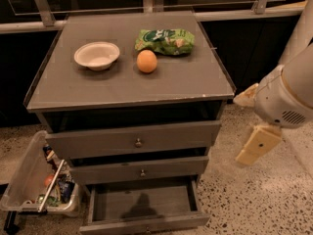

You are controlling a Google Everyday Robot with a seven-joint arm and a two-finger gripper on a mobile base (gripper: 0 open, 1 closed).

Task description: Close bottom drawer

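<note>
The bottom drawer of the grey-brown cabinet stands pulled out, its inside bare, with its narrow front panel at the frame's lower edge. The middle drawer and the top drawer sit slightly out. My gripper hangs to the right of the cabinet, a little higher than its top and apart from it. Its two cream fingers stand apart with nothing between them.
On the cabinet top lie a white bowl, an orange and a green snack bag. A clear plastic bin of odds and ends stands on the speckled floor left of the drawers. A dark counter with a rail runs behind.
</note>
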